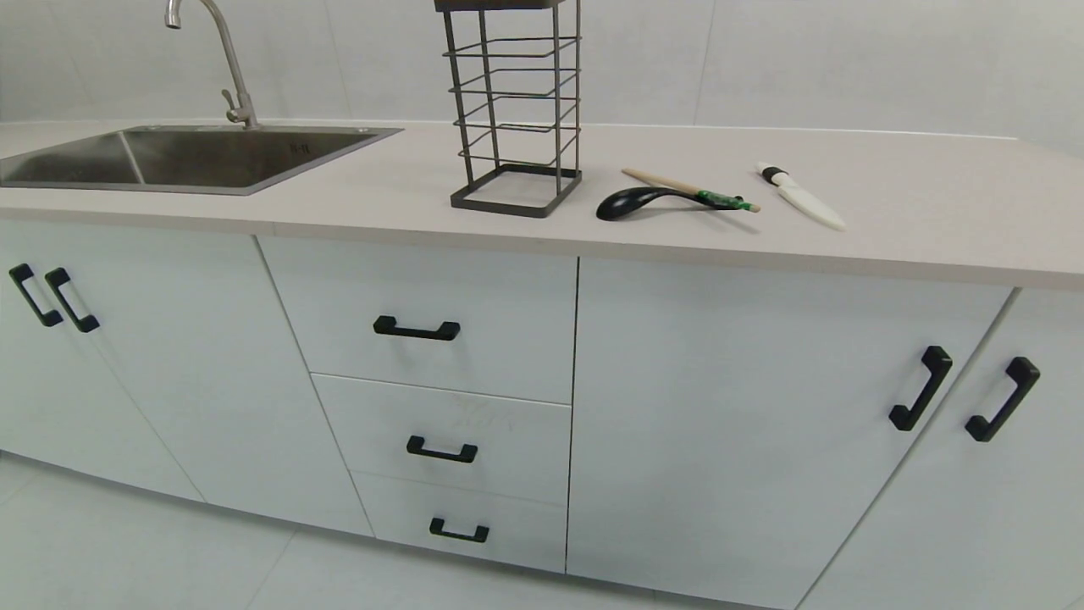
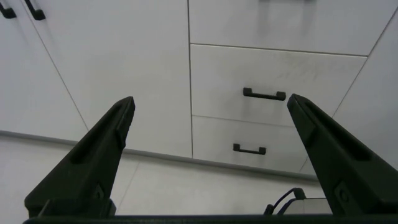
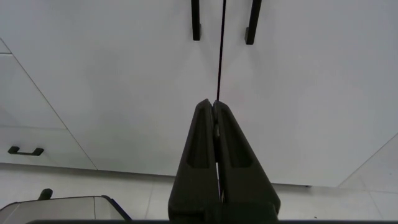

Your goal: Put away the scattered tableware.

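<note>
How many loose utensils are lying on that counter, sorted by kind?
black spoon: 1
wooden stick with a green band: 1
white knife: 1
Total: 3

Counter: wire rack upright, mid-counter. Just beside it a black spoon, with a wooden stick, green-banded, crossing its handle. White knife near, apart from both. Sink and faucet sit well apart on the rack's other side. Three drawers below, closed.
</note>
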